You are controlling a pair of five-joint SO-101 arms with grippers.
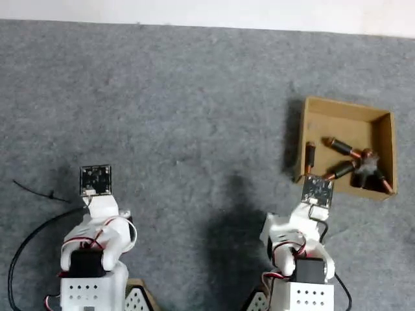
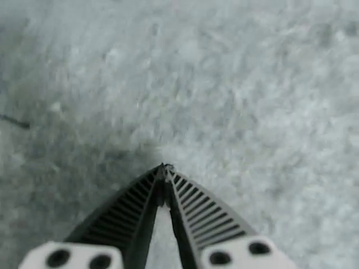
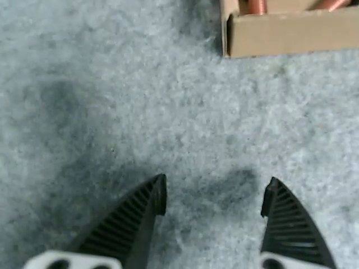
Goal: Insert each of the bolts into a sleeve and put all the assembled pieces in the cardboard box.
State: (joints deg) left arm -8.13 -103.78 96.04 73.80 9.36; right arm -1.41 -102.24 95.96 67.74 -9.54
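Carpet (image 1: 181, 97) grey | cardboard box (image 1: 347, 107) on it | white band (image 1: 207, 9) beyond

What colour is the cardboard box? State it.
Plain light brown; the cardboard box shows best in the high view.

1. The left arm (image 1: 97, 249) has a white plastic shell built of rounded segments, with a black servo block (image 1: 86, 264) set into it.
2. Its base plate (image 1: 87, 293) is white and dotted with rows of small holes.
3. Thin red and white wires (image 1: 87, 241) loop over the shell, and a black cable (image 1: 23, 249) curves out beside the base.
4. A small square circuit board (image 1: 96, 179), dark with tiny components, tops the wrist.
5. The right arm (image 1: 299, 249) matches it, with a white shell, black servo and perforated base.
6. The jaws are black, ribbed and triangular, tapering to points, and are fixed to white mounts (image 2: 73, 258) with round dark holes.
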